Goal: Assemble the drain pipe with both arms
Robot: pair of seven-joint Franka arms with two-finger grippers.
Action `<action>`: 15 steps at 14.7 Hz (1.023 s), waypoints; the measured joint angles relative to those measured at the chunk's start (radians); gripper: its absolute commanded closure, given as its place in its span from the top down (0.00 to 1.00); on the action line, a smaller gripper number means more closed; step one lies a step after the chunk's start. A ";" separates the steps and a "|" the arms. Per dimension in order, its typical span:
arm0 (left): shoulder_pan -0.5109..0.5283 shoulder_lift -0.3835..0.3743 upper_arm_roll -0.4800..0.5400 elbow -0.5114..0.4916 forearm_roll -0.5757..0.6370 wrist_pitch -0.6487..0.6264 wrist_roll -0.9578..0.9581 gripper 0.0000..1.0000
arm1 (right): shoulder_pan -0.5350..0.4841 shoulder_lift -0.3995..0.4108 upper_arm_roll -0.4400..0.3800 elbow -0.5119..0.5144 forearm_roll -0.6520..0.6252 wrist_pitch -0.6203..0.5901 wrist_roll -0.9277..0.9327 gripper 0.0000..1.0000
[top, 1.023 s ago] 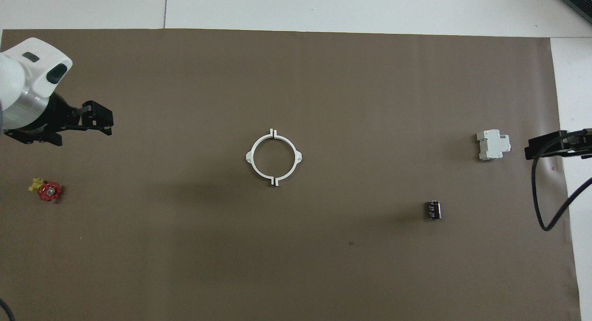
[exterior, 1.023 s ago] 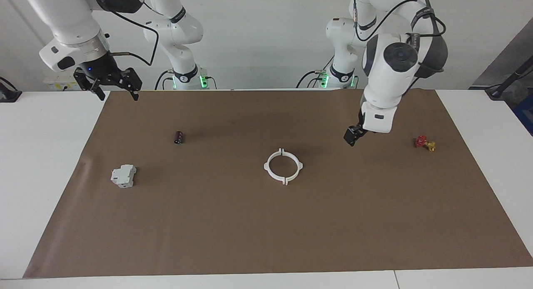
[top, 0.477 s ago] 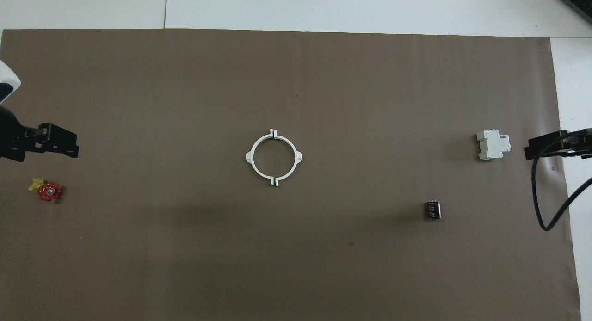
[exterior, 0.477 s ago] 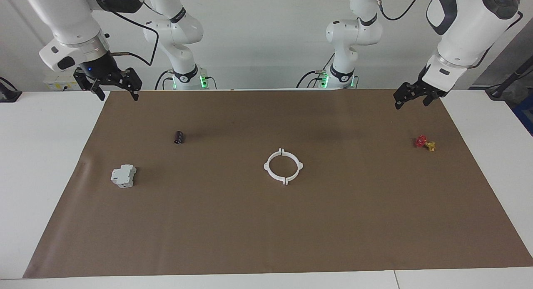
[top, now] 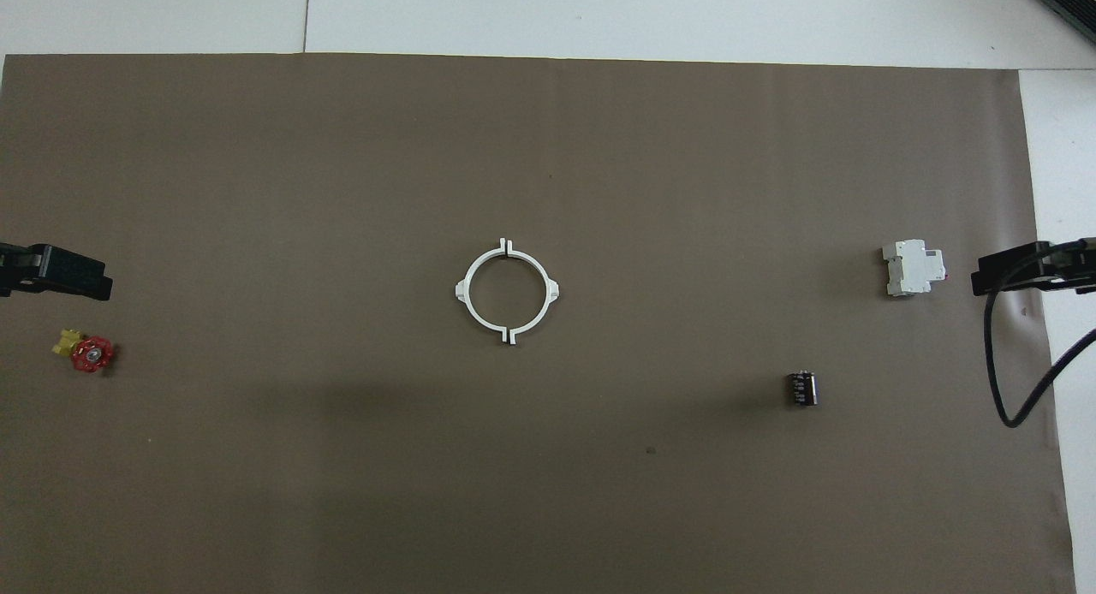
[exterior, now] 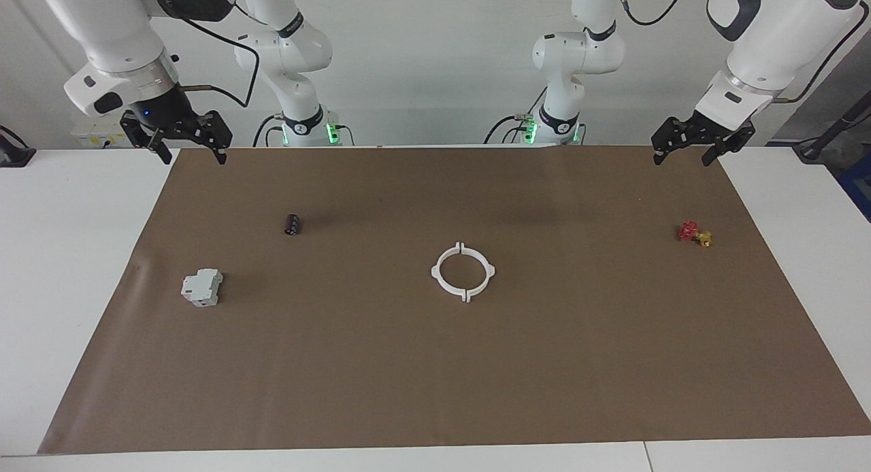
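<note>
1. The left tool (exterior: 703,145) has pulled up and further out near the edge of the brown mat (exterior: 435,377) in the last second; it now hangs open and empty over the mat's corner at the left arm's end.
2. The right tool (exterior: 185,140) waits, open and empty, over the corner at the right arm's end of the worktop (exterior: 68,268).
3. The drain pipe (exterior: 463,271) lies in the middle of the mat, its two halves meeting as one ring, touched by neither tool.
4. Judging by this, the assembly looks done and both arms are clear.
</note>
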 measured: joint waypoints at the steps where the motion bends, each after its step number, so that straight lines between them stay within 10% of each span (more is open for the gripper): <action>1: -0.001 0.000 -0.004 -0.018 -0.001 0.029 -0.008 1.00 | 0.000 0.000 0.000 0.000 0.000 0.000 0.000 1.00; 15: -0.035 0.004 -0.024 -0.054 -0.009 0.111 -0.040 1.00 | 0.000 0.000 0.000 0.000 0.000 0.000 0.000 1.00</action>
